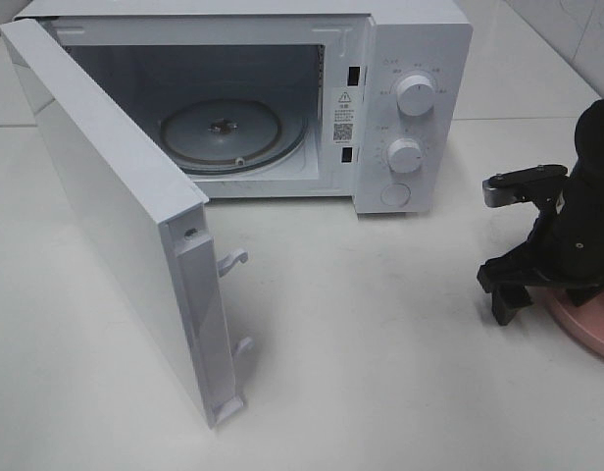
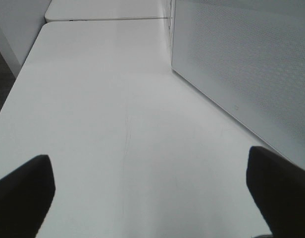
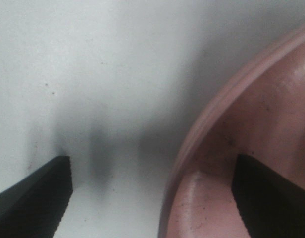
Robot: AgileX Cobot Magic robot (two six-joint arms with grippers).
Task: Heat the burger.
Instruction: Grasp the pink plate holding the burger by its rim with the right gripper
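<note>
The burger shows in none of the views. My right gripper [image 1: 533,290] is down at the table's right edge, over the left rim of a round pink plate [image 1: 588,322]. In the right wrist view the right gripper [image 3: 152,198] is open and straddles the plate [image 3: 251,124] rim: one finger is over the plate's inside, the other over the white table. Nothing is between the fingers but the rim. The left gripper [image 2: 150,198] is open and empty above the bare table, beside the microwave door [image 2: 251,64].
A white microwave [image 1: 410,98] stands at the back with its door [image 1: 116,196] swung wide open toward the front left. Its glass turntable [image 1: 233,128] carries nothing. The right arm's black body hides most of the plate in the high view.
</note>
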